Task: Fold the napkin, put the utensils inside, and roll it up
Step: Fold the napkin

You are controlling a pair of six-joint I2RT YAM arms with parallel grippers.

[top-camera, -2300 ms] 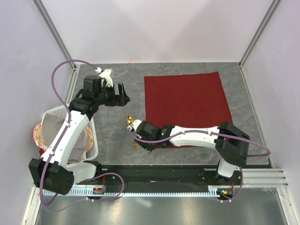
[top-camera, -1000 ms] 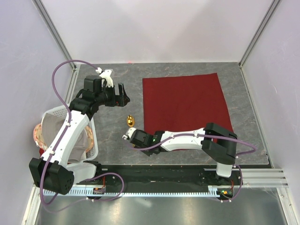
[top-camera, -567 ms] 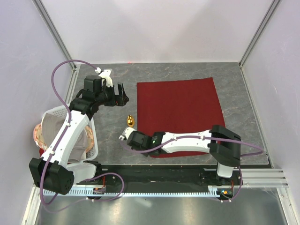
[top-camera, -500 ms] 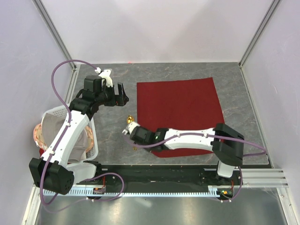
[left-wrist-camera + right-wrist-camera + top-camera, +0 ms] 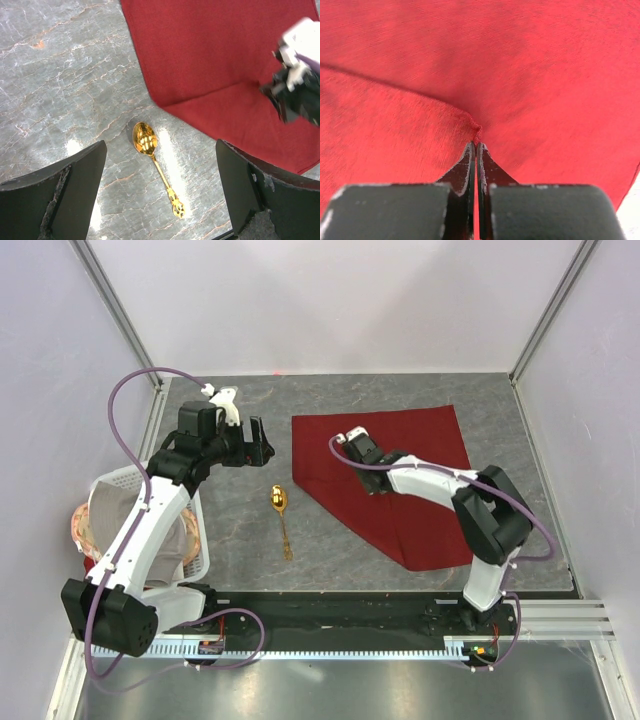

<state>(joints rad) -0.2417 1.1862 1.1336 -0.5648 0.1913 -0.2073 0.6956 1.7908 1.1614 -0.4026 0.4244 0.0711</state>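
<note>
The right gripper (image 5: 475, 145) is pinched tight on a corner of the napkin (image 5: 420, 445), the maroon hem caught between its two closed fingertips, as the right wrist view shows. That corner is held up over the middle of the cloth, so the near-left part of the napkin lies doubled over itself, with a slanted fold edge running from its left side towards the near right. The rest of the napkin lies flat on the grey marbled surface (image 5: 230, 530), right of centre. Just left of the fold edge, not touching it, lies the gold spoon (image 5: 150, 150), bowl towards the far side. The left gripper (image 5: 262, 440) hangs above the surface beyond the spoon, spread wide and holding nothing. At the far left stands a white basket (image 5: 203, 552) with a grey-beige cloth (image 5: 110, 505) in it.
</note>
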